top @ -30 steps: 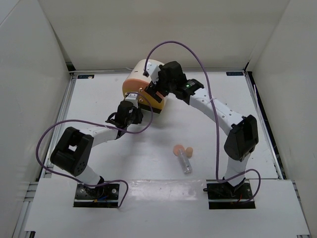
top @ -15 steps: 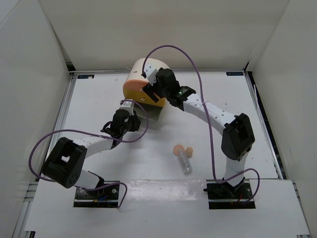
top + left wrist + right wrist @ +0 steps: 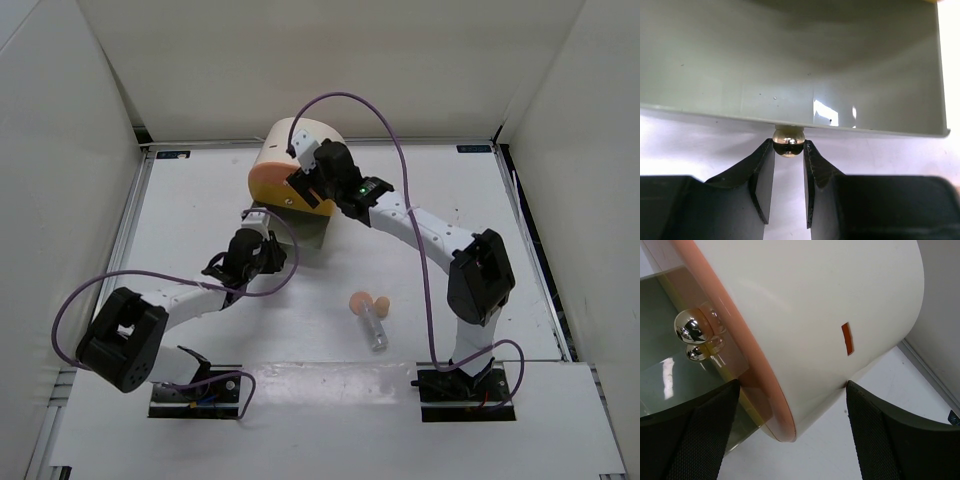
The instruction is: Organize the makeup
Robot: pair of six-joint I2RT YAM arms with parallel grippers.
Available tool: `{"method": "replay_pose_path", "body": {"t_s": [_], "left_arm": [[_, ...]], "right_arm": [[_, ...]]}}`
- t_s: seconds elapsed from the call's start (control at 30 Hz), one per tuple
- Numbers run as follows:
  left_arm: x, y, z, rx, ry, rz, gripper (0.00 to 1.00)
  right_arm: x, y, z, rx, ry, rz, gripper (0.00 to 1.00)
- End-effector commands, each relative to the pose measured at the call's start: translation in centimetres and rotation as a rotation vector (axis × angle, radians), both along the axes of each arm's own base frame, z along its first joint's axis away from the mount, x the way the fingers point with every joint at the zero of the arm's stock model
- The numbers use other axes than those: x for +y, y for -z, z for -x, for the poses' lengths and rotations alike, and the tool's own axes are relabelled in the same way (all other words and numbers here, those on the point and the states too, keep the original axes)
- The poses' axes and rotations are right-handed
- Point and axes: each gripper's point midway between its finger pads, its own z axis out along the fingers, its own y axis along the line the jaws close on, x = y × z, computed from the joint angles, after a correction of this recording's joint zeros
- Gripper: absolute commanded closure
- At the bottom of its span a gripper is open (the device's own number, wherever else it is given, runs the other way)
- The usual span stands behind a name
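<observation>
Two peach sponges (image 3: 358, 301) and a clear tube (image 3: 375, 328) lie on the table, near the middle front. The other makeup is out of view. My left gripper (image 3: 262, 238) is shut on the gold knob (image 3: 788, 141) of a translucent drawer (image 3: 790, 65). The drawer (image 3: 300, 226) is pulled out of the cream cylinder box (image 3: 290, 150). My right gripper (image 3: 312, 180) has its jaws spread wide across the box's front edge (image 3: 815, 315). One finger (image 3: 705, 430) touches the orange front and the other the cream wall.
Two more gold knobs (image 3: 690, 330) show on the orange drawer fronts. The box stands at the back of the white table (image 3: 200, 200), inside white walls. Purple cables loop over both arms.
My left gripper has drawn back toward the near left with the knob, and the drawer has slid out. My right gripper has stayed at the box.
</observation>
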Motion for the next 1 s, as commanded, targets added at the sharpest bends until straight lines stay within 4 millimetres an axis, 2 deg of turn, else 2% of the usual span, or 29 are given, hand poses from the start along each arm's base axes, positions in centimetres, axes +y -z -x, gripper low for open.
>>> {"method": "replay_pose_path", "body": {"t_s": [0.0,0.1,0.23,0.33,0.37,0.43,0.47,0.5,0.53,0.57,0.67,0.73,0.8,0.83,0.87,0.93,0.97], "left_arm": [[-1.7,-1.9,1.1,-0.034,0.028,0.09,0.71],[-2.0,-1.3,1.8,-0.026,0.02,0.099,0.71],[-2.4,-1.4,2.4,-0.017,0.014,0.115,0.65],[-2.6,-1.5,2.8,-0.019,0.018,0.107,0.45],[-2.7,-1.4,2.9,-0.013,0.014,0.108,0.27],[-2.2,-1.9,3.0,-0.012,-0.007,0.092,0.07],[-1.9,-2.0,3.1,-0.006,-0.016,0.081,0.02],[-1.1,-1.7,3.5,0.019,-0.037,0.046,0.02],[-1.0,-3.0,3.5,-0.004,-0.039,0.052,0.02],[-0.7,-3.2,3.7,-0.004,-0.04,0.04,0.02],[0.6,-3.8,4.8,0.022,-0.038,-0.017,0.02],[1.2,-4.8,5.7,0.049,-0.042,-0.032,0.02],[1.6,-5.2,6.3,0.085,-0.06,-0.033,0.02],[1.9,-6.1,7.0,0.108,-0.069,-0.025,0.02],[2.2,-6.6,7.2,0.118,-0.087,-0.017,0.02],[2.3,-8.3,7.8,0.136,-0.114,0.024,0.02],[2.5,-9.0,7.9,0.133,-0.131,0.037,0.02]], "right_arm": [[-0.7,-3.4,-0.3,-0.073,0.054,-0.085,0.12],[-0.8,-3.5,-0.3,-0.075,0.062,-0.092,0.12],[-1.0,-3.7,-0.2,-0.071,0.07,-0.109,0.12],[-1.0,-3.7,0.1,-0.064,0.066,-0.114,0.12],[-0.8,-3.8,0.4,-0.063,0.057,-0.117,0.12],[-1.0,-4.7,0.9,-0.062,0.04,-0.128,0.12],[-1.1,-5.0,1.2,-0.059,0.027,-0.129,0.11],[-0.7,-5.5,1.8,-0.055,0.003,-0.139,0.1],[-1.1,-5.3,2.2,-0.041,-0.014,-0.133,0.08],[-0.5,-6.2,3.3,-0.041,-0.072,-0.144,0.05],[-0.6,-7.4,5.2,-0.017,-0.134,-0.167,0.01],[-0.3,-7.7,6.4,-0.002,-0.176,-0.178,0.01],[-0.9,-8.1,7.8,0.023,-0.197,-0.195,0.01],[-1.5,-7.4,8.4,0.045,-0.188,-0.189,0.01],[-2.4,-8.1,9.1,0.045,-0.171,-0.2,0.01],[-4.2,-7.3,9.9,0.083,-0.083,-0.234,0.01],[-5.4,-4.9,10.8,0.138,-0.046,-0.206,0.01]]}}
